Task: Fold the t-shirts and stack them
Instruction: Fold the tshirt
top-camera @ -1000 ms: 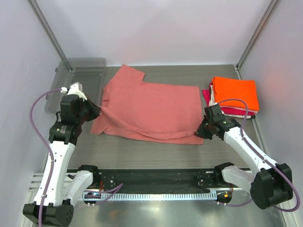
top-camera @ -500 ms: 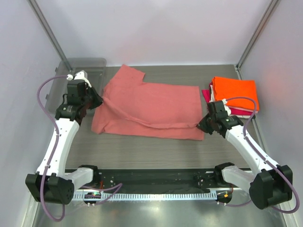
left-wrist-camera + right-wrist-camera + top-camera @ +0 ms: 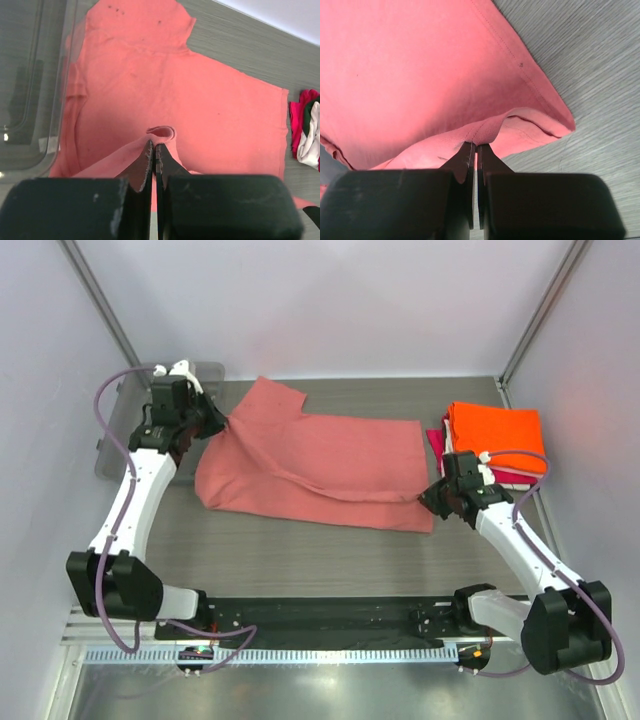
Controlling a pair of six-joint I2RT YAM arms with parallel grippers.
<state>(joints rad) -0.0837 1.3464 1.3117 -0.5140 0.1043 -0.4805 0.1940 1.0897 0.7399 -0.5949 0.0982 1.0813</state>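
**Asker:** What is on the table, and where?

**Describer:** A soft salmon-pink cotton t-shirt (image 3: 330, 465) lies across the middle of the grey wood-grain table (image 3: 300, 555). A raised ridge of cloth runs between the two grippers. At the far right sits a stack of folded shirts: a bright orange t-shirt (image 3: 497, 432) on top, with a white t-shirt (image 3: 312, 137) and a magenta-red t-shirt (image 3: 299, 120) peeking out beneath. A clear grey plastic tray (image 3: 118, 445) stands at the far left.

**Asker:** And the grippers?

**Describer:** Both are pinched tight on the pink shirt. The left gripper (image 3: 153, 150) has its black jaws pressed together on a small ruck of fabric at the shirt's left side, near the tray. The right gripper (image 3: 475, 149) is clamped the same way on a tuck of cloth near the shirt's right corner, close to the stack.

**Asker:** How should this fold go?

**Describer:** I judge it a lengthwise fold — the near edge is being carried toward the far edge. Both arms should travel together at equal height, with the cloth taut between them so it lays flat without sag. They should let go only once edge meets edge — and the left arm should mind the tray's wall.
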